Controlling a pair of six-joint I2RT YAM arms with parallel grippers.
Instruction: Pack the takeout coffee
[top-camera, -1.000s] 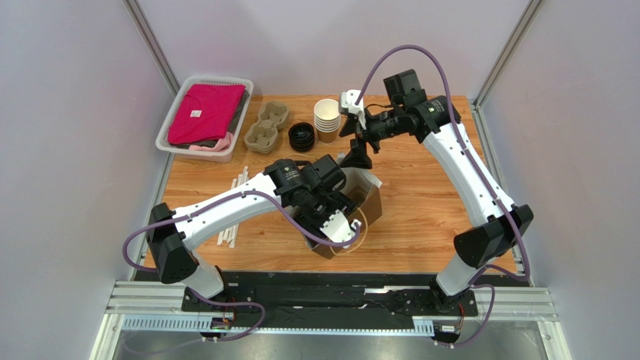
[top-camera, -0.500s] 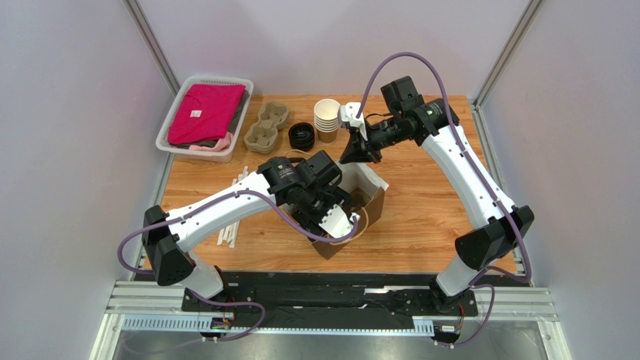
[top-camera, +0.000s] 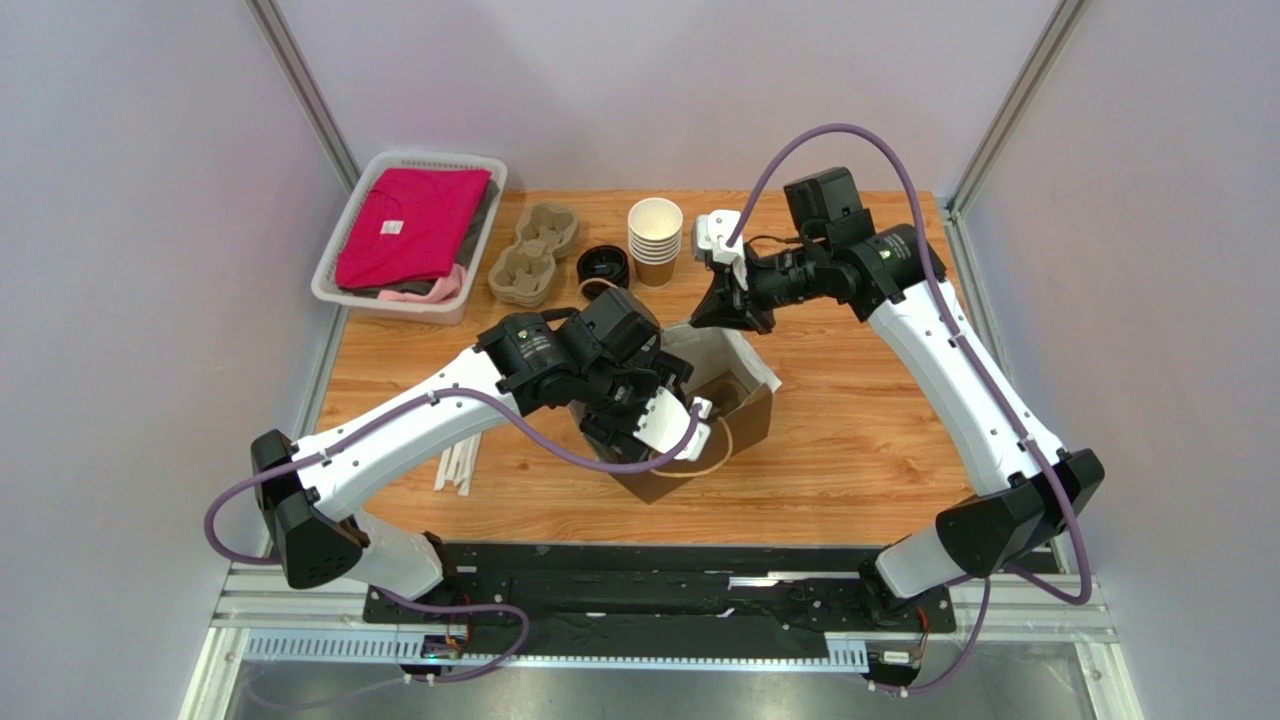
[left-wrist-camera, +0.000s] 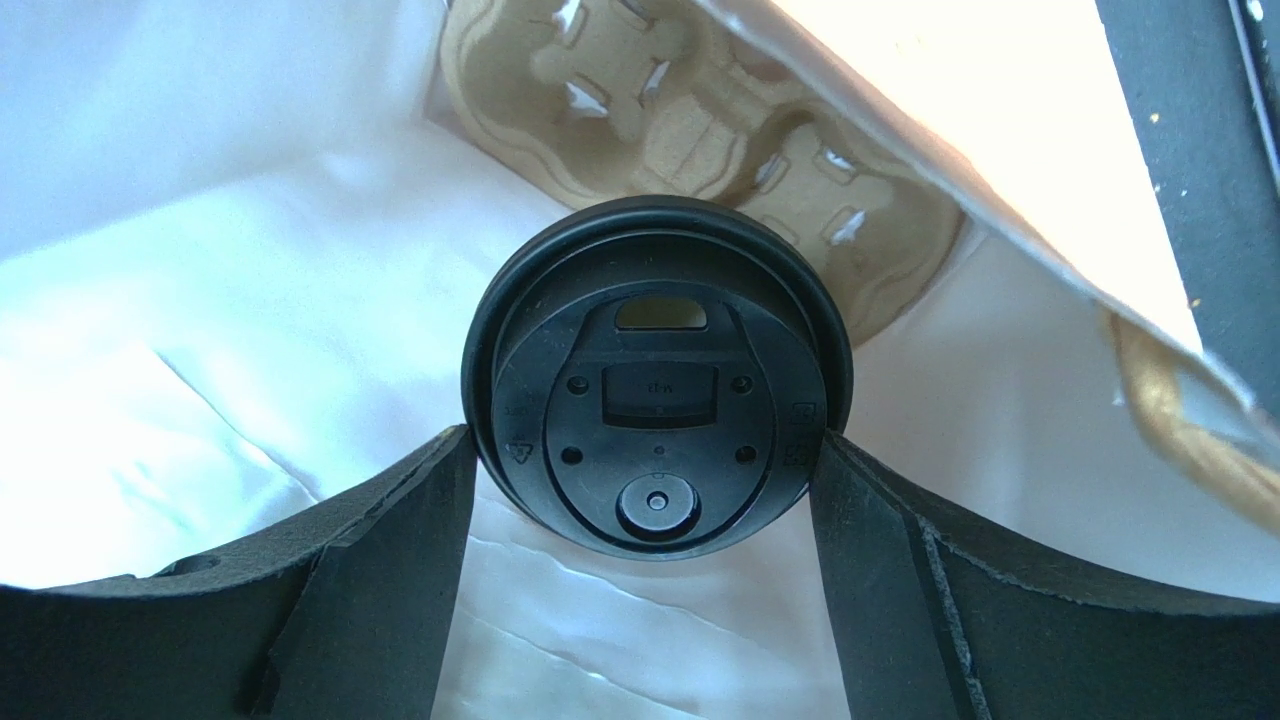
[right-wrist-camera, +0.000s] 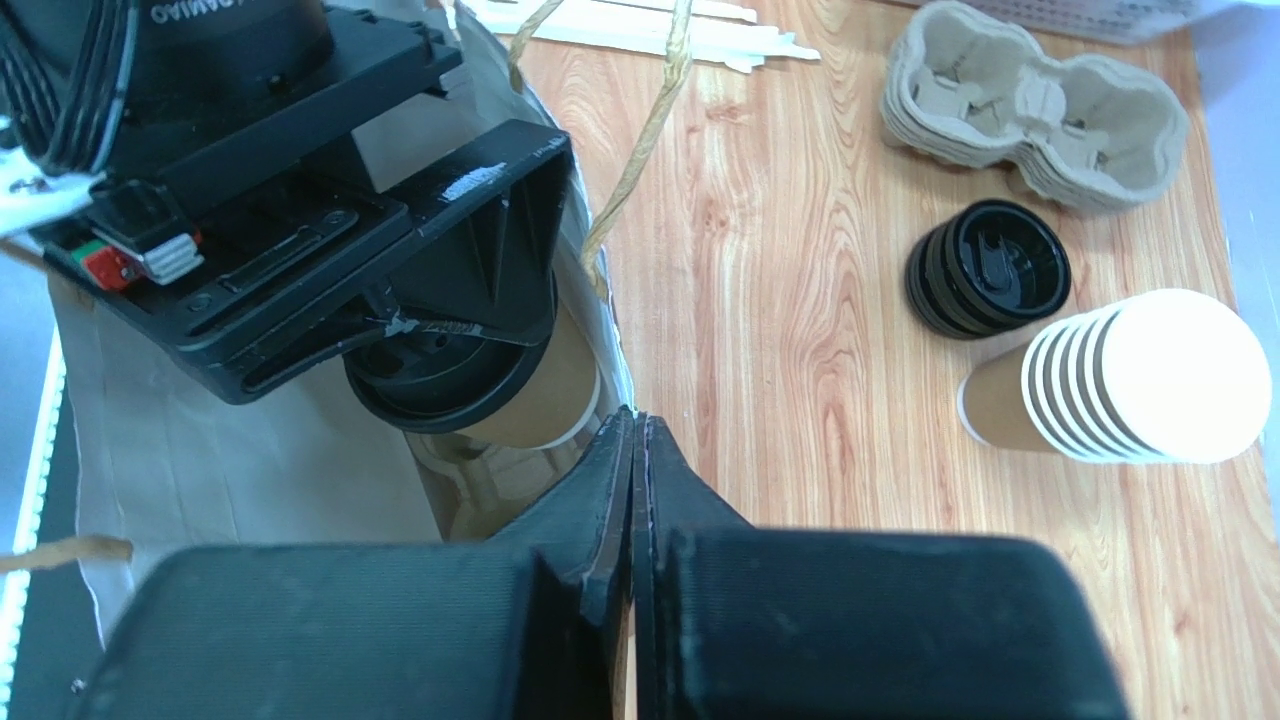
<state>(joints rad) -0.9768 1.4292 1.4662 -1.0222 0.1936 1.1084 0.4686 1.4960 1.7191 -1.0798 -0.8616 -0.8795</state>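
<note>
The takeout coffee (left-wrist-camera: 657, 375), a brown paper cup under a round black lid, hangs inside the open paper bag (top-camera: 747, 413). My left gripper (left-wrist-camera: 643, 450) is shut on it, one finger against each side of the lid. The right wrist view shows the same cup (right-wrist-camera: 511, 393) beneath the left gripper's black body, just inside the bag's mouth. A pulp cup carrier (left-wrist-camera: 661, 105) lies on the bag's floor below the cup. My right gripper (right-wrist-camera: 633, 423) is shut on the bag's upper rim at its far side, and appears in the top view as well (top-camera: 709, 318).
A stack of lidless white-rimmed cups (top-camera: 654, 240), loose black lids (top-camera: 601, 267) and stacked pulp carriers (top-camera: 534, 252) sit at the table's back. A white basket (top-camera: 334, 267) with pink cloth stands back left. Paper-wrapped straws (top-camera: 458, 450) lie left of the bag.
The right gripper has shut on the bag's rim. The left arm has shifted slightly up with the cup, still in the bag's mouth.
</note>
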